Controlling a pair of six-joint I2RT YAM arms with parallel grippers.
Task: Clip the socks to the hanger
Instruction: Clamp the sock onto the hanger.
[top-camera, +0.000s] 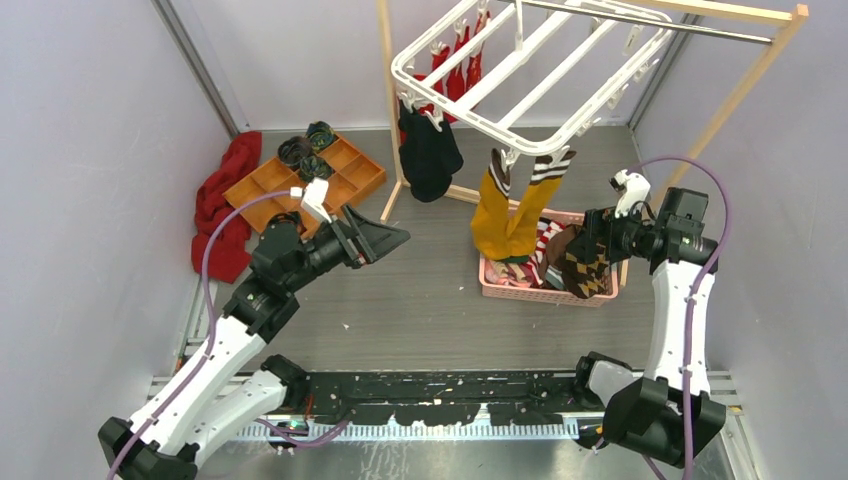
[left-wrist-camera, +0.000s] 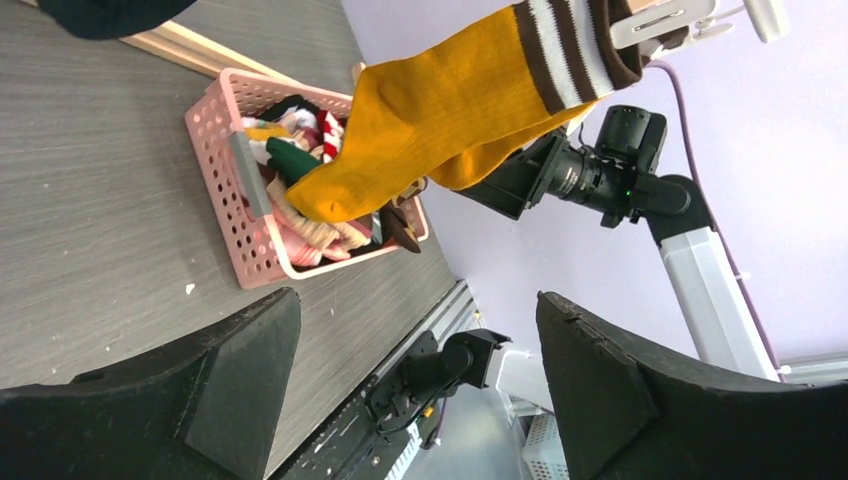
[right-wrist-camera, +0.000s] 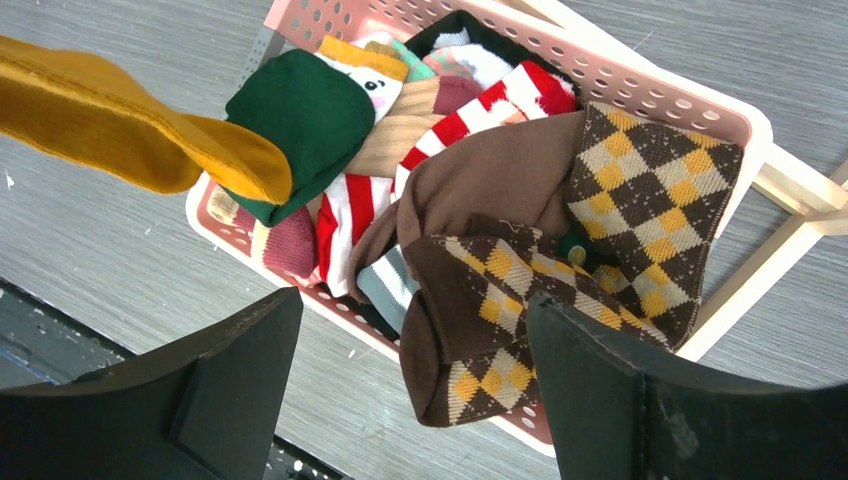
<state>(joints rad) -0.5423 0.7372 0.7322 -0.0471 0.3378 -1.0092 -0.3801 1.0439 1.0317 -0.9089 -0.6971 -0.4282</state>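
Note:
The white hanger (top-camera: 530, 70) hangs at the back, tilted. Clipped to it are a pair of mustard-yellow socks (top-camera: 510, 215), black socks (top-camera: 428, 150) and red socks (top-camera: 455, 65). The mustard pair dangles over a pink basket (top-camera: 545, 292) full of socks. A brown argyle sock (right-wrist-camera: 560, 290) lies draped over the basket's near rim (right-wrist-camera: 680, 90). My right gripper (right-wrist-camera: 415, 380) hovers open just above that sock, whose toe lies below the gap. My left gripper (top-camera: 385, 238) is open and empty over the floor, left of the basket (left-wrist-camera: 225, 190), facing the mustard sock (left-wrist-camera: 440, 110).
An orange divided tray (top-camera: 320, 175) with dark rolled bundles sits at the back left, beside a red cloth (top-camera: 220, 205). A wooden rack (top-camera: 740, 80) with a metal rod carries the hanger. Grey walls close in on both sides.

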